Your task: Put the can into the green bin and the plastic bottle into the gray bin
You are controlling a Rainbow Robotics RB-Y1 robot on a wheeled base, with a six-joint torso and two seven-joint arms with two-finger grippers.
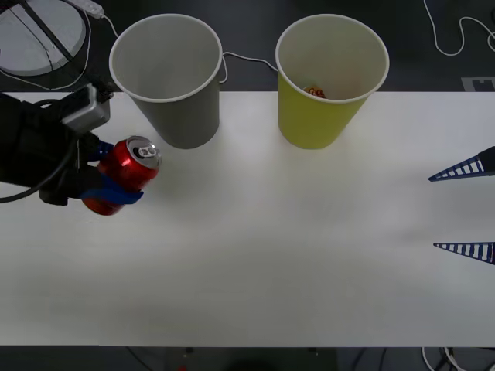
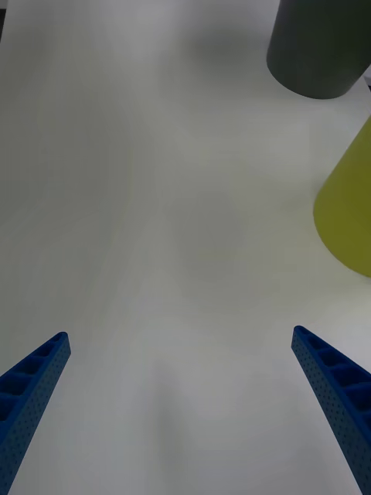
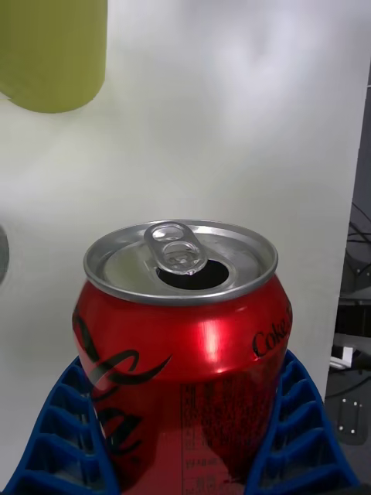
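My left gripper (image 1: 117,176) is shut on the red can (image 1: 133,162) at the table's left side, just in front and to the left of the gray bin (image 1: 182,120). The can (image 3: 185,340) leans, its silver top and pull tab pointing toward the bins, with the blue fingers (image 3: 297,418) pressed on both sides. The green bin (image 1: 313,124) stands upright to the right of the gray one. At the table's right edge, my right gripper (image 1: 433,212) is open with nothing in it. The plastic bottle is out of view.
A small brownish thing (image 1: 314,92) lies inside the green bin. Behind the white table (image 1: 271,263) are white cables (image 1: 456,39) and a round white disc (image 1: 39,35) on the dark floor. The right wrist view shows the gray bin (image 2: 321,46) and green bin (image 2: 352,209) ahead.
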